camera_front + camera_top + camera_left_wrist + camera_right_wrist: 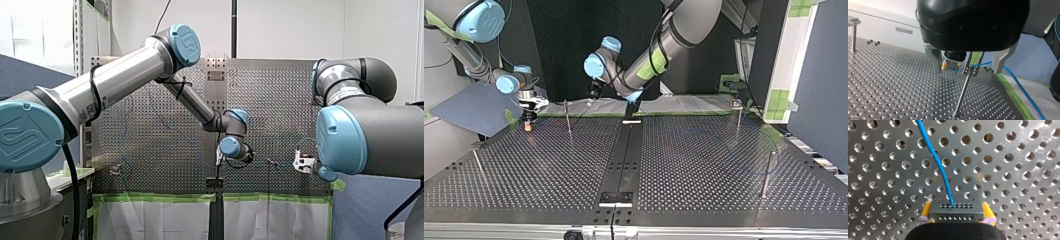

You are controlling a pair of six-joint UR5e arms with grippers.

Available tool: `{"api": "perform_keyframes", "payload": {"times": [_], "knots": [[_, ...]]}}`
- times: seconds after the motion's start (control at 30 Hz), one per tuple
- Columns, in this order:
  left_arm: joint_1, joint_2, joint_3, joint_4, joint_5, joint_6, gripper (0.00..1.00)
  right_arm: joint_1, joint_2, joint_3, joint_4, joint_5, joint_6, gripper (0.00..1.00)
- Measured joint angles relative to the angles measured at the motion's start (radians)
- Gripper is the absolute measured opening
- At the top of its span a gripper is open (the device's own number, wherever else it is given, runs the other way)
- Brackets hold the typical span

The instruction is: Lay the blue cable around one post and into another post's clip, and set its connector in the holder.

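At the top view's left, my right gripper [528,121] hangs low over the table [699,165], its yellow pads [927,209] pinching the connector [956,213]. The blue cable [934,160] runs from it to the clip [973,67] atop a post [963,92]. There my left gripper [967,72] hovers, its metal fingers spread wide on either side of the post.

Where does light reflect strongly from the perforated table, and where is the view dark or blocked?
Right wrist view: the perforated metal table reflects light brightly, so the thin blue cable stands out. Left wrist view: the black body of my left gripper blocks much of the scene. Top view: the table looks dark and the cable shows only faintly.
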Motion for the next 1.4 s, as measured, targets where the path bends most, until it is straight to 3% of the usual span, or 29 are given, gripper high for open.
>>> {"api": "perform_keyframes", "payload": {"times": [0.3, 1.4], "knots": [[0.001, 0.000, 0.000, -0.012, 0.001, -0.063, 1.00, 0.001, 0.000, 0.000, -0.003, 0.000, 0.000, 0.00], [-0.002, 0.000, -0.002, -0.014, 0.008, -0.094, 1.00, 0.007, 0.000, 0.000, -0.003, 0.000, 0.000, 0.00]]}}
